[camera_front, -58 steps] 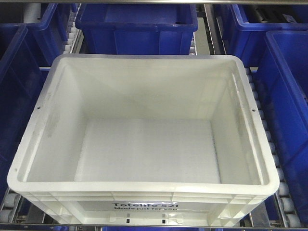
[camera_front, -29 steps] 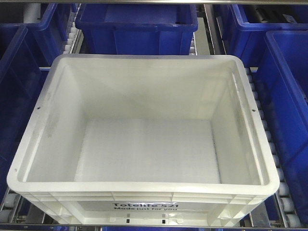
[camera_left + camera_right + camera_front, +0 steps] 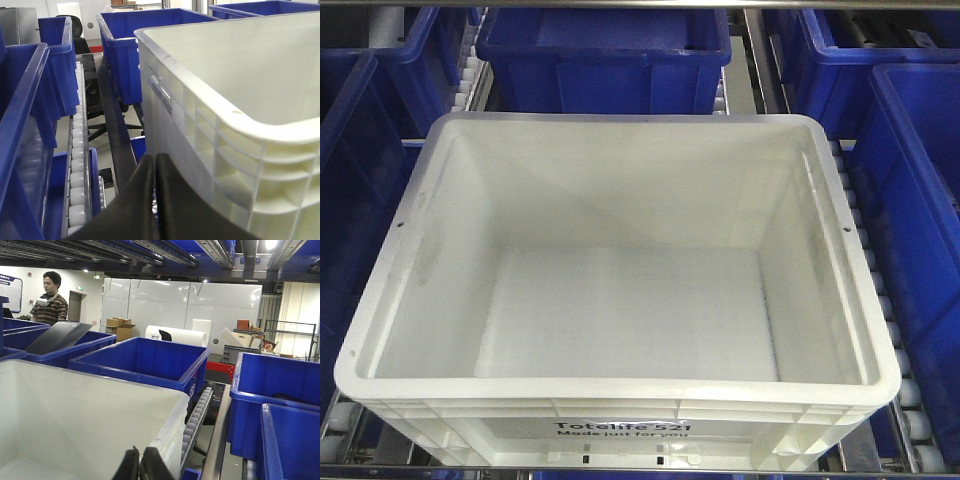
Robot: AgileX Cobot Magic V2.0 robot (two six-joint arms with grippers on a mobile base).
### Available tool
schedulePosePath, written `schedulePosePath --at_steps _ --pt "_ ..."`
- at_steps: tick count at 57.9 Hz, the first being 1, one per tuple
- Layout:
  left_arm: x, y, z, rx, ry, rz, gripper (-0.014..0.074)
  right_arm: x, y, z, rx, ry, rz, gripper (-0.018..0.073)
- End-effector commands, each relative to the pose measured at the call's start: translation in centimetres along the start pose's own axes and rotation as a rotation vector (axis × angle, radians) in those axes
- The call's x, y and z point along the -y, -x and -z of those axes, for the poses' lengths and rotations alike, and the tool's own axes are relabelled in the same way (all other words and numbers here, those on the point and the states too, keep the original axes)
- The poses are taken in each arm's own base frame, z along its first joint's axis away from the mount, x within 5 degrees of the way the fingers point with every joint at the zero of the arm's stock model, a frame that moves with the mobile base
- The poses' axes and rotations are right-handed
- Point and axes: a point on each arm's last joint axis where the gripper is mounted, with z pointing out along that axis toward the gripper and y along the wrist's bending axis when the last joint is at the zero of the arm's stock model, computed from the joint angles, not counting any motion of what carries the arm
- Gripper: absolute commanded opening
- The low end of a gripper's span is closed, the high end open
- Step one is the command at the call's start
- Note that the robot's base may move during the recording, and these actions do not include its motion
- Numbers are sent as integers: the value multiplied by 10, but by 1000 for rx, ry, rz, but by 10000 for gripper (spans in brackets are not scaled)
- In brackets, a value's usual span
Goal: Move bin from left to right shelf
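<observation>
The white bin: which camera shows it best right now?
The front-facing view: the bin appears whole, with its full rim, empty floor and printed side. The left wrist view catches only its ribbed outer corner; the right wrist view only part of its inside and rim.

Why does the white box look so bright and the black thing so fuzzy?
Front view: even light makes the bin glow pale, washing out its floor. Left wrist view: the left gripper, shut, sits too close to the lens, so it blurs. Right wrist view: ceiling lamps glare, and the right gripper blurs too.

The bin has not shifted at all; its front print sits just where it was.
</observation>
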Motion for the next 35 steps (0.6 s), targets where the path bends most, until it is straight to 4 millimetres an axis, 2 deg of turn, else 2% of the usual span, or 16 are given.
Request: schedulePosePath --at_steps 1,35 --pt "0 1 0 65 4 2 -7 4 12 -1 65 -34 7 -8" --pt "0 1 0 65 4 2 -6 4 12 -1 65 -34 7 -8"
